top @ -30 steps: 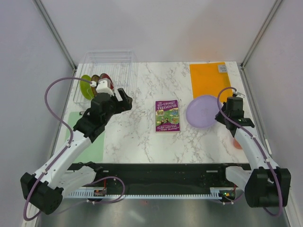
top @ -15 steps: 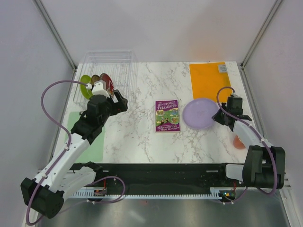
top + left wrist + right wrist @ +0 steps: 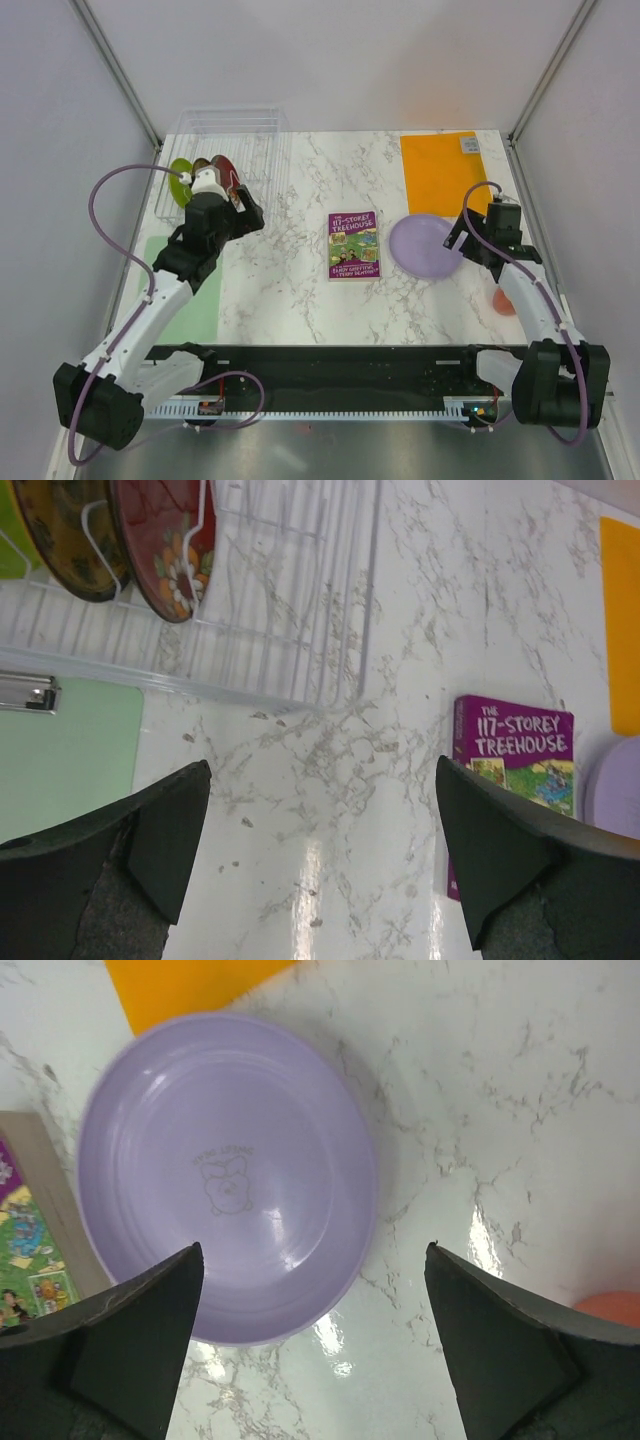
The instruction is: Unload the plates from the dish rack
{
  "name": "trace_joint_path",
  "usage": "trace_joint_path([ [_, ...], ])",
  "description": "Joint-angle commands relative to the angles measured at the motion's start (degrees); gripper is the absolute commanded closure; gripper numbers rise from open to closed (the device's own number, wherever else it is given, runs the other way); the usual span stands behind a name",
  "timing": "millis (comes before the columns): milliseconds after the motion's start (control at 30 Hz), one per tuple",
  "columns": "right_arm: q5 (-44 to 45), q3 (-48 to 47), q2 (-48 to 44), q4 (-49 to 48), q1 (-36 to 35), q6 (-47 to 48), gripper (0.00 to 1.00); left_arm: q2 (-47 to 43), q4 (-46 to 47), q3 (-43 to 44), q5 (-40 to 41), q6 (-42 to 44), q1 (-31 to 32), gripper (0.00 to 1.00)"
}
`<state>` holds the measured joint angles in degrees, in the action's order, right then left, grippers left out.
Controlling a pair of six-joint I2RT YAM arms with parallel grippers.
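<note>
A white marble table [image 3: 300, 290] sits between plain grey walls, with a clear rack [image 3: 250, 140] at its far left corner.

The left gripper [image 3: 322, 770] is spread wide — nothing lies between its fingers and they touch nothing. It hangs over bare marble just in front of the rack's near wall, pointing toward the rack. The right gripper [image 3: 312, 1250] is also spread wide and holds nothing. It is above the right rim of the lavender plate [image 3: 225, 1175], with one finger over the plate and the other beyond it. The fingers do not touch the plate.

The lavender plate lies flat on the table, right side up, with a faint embossed figure in its middle. It is out of the rack, on the right side of the table. Its far rim meets the near edge of the orange mat [image 3: 440, 165], and its left rim is just beside a purple book [image 3: 353, 244].

Three plates stand on edge in the left end of the rack, side by side between the ribs — the red plate [image 3: 160, 550] nearest the left gripper, the yellow plate [image 3: 70, 540] next, and the green plate [image 3: 180, 183] at the outer end. The rest of the rack holds no dishes.

A pale green mat [image 3: 185, 285] lies in front of the rack at the table's left edge. An orange-pink cup [image 3: 608, 1310] shows at the right, near the right arm.
</note>
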<state>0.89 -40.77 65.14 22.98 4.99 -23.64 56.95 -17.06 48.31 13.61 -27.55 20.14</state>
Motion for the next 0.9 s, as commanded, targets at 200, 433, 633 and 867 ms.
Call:
trace_joint_path([
  [200,-9.75,-7.92,-7.75,1.89,0.10,3.07,0.02,23.98,9.85,14.78,13.89,10.84,-9.24,0.18],
  [433,-11.26,-8.36,-4.51,1.36,0.19,4.56,0.02,37.70,10.99,25.15,16.37,15.07,-11.17,0.19],
  [633,-11.87,-8.88,-0.73,-0.04,0.19,5.71,0.02,44.90,11.61,29.63,15.57,15.07,-12.93,0.21],
  [867,-12.92,-8.97,1.56,-1.01,0.19,5.71,0.04,48.25,11.70,31.58,14.78,14.89,-13.90,0.58],
])
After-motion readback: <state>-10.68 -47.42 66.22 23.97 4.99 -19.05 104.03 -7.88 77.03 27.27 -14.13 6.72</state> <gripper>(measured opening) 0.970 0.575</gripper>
